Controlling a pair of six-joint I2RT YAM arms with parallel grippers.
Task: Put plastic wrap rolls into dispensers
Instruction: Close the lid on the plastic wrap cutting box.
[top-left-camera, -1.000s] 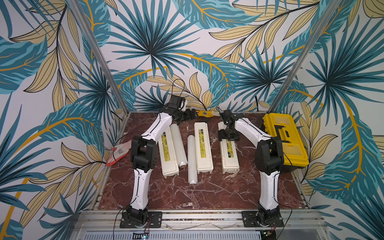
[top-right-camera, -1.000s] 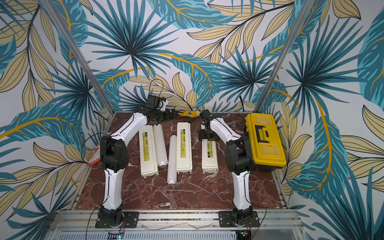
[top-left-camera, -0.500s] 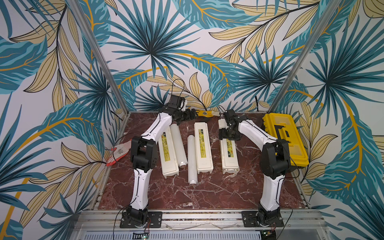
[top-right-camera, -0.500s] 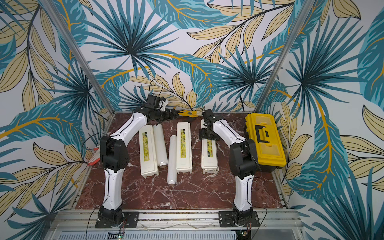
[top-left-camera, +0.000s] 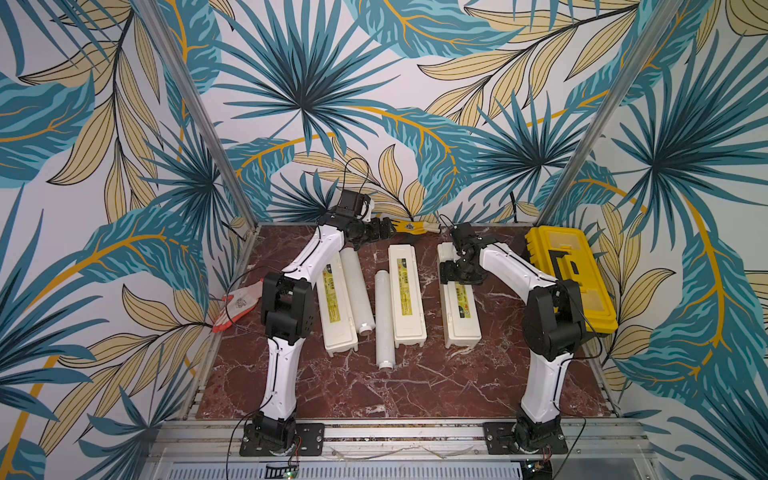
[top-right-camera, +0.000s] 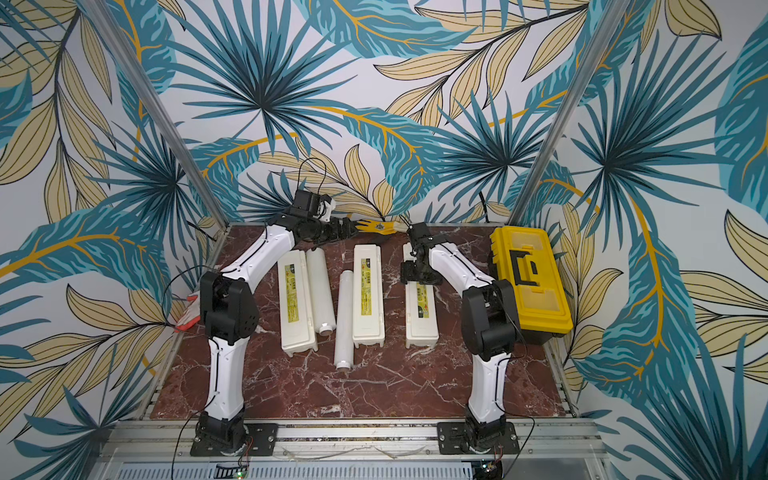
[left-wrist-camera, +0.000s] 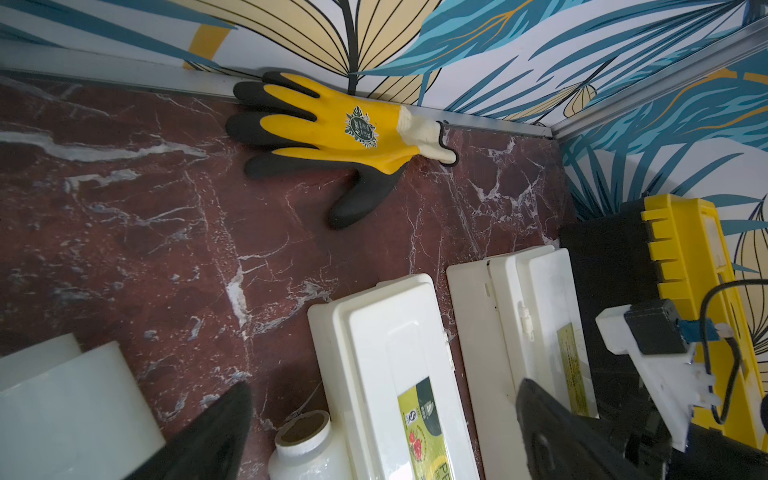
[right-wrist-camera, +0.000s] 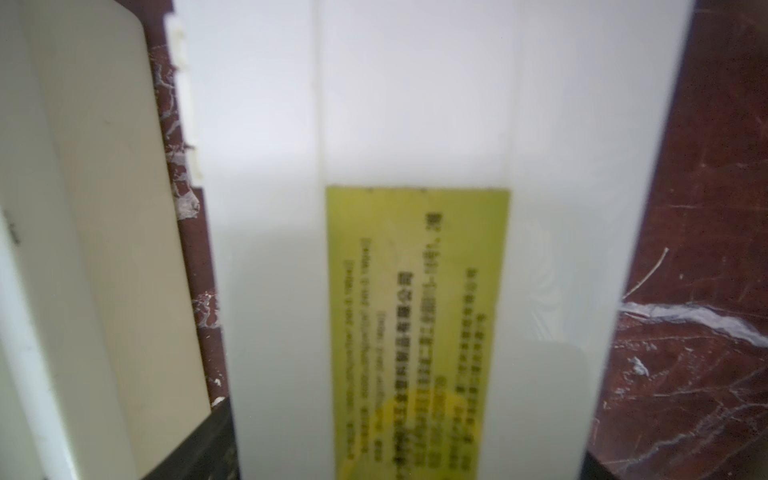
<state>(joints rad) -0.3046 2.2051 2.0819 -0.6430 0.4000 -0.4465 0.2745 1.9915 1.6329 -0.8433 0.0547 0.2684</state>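
First plastic wrap roll flat on table, against left dispenser. Second plastic wrap roll flat just beside middle dispenser, poking further forward. Right dispenser under right hand, jaws wide astride far half; clamped or not, cannot tell. Left hand spread wide, empty, near yellow glove at back edge. Yellow toolbox along right table edge.

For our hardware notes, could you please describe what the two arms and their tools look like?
The left arm and right arm have white links, bulky black joints and thin black cables. The left tool and right tool are black, with white wrist brackets.
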